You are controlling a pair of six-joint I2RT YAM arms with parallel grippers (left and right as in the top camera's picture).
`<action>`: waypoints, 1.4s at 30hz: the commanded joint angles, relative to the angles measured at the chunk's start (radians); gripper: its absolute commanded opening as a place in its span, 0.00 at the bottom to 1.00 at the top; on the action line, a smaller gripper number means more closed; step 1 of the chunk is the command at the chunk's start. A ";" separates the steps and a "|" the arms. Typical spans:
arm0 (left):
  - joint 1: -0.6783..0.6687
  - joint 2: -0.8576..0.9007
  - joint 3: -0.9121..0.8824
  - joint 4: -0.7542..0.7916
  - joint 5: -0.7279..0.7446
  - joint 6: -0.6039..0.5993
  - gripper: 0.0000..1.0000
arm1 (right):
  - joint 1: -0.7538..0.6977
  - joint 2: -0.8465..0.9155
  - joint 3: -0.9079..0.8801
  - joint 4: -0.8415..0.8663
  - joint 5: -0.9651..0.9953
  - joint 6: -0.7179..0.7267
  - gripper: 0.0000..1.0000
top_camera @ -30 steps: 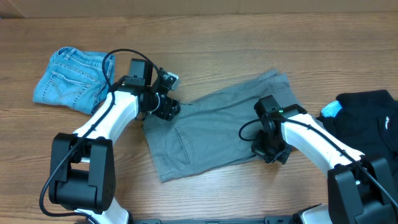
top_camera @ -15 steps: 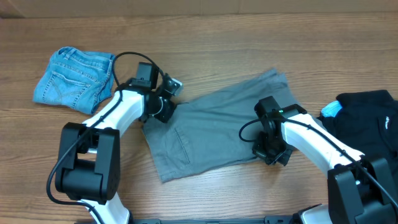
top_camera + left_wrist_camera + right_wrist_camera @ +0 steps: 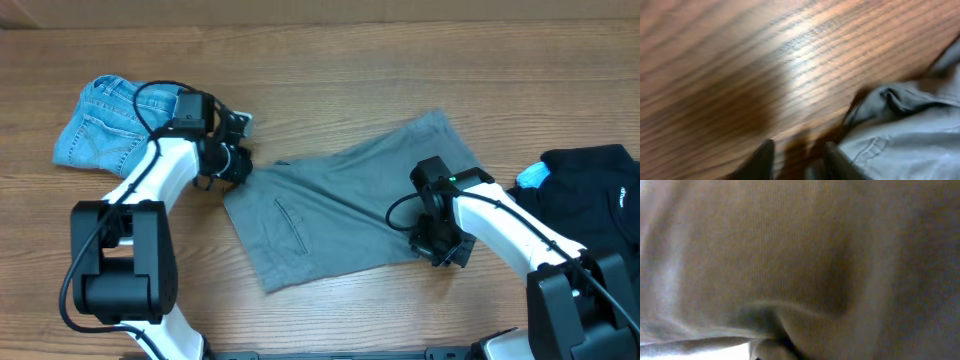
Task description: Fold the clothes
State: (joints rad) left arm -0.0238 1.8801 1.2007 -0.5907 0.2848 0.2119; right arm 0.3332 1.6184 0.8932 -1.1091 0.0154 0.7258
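The grey shorts (image 3: 340, 205) lie spread flat in the middle of the wooden table (image 3: 350, 60), pocket slit up. My left gripper (image 3: 238, 162) stands at their upper left corner. In the left wrist view its fingers (image 3: 762, 160) are apart with bare wood between them, and the grey cloth (image 3: 910, 135) lies just right of the right finger. My right gripper (image 3: 443, 250) sits on the shorts' lower right edge. Grey cloth (image 3: 790, 255) fills the right wrist view and gathers into a pinched fold at the bottom, where the jaws are hidden.
Small light-blue denim shorts (image 3: 115, 125) lie folded at the far left, just behind the left arm. A black garment (image 3: 590, 195) sits at the right edge with a light-blue scrap (image 3: 532, 176) beside it.
The left gripper shut on the shorts' upper left corner, drew it leftward so the cloth lies flatter, and has opened. The right arm has barely moved.
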 commanded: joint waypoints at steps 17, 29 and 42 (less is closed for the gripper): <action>-0.251 -0.017 0.184 -0.043 0.192 0.106 0.77 | -0.077 -0.249 0.138 -0.161 -0.024 -0.112 0.49; -0.401 0.192 0.184 0.283 0.033 0.023 0.83 | -0.147 -0.246 -0.018 -0.020 -0.061 0.059 0.40; -0.353 0.223 0.355 0.278 0.089 -0.127 0.32 | -0.147 -0.283 -0.122 0.027 -0.073 0.022 0.07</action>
State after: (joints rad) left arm -0.4149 2.1170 1.4345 -0.1658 0.4187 0.0792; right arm 0.1898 1.3754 0.7330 -1.0840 -0.0196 0.8898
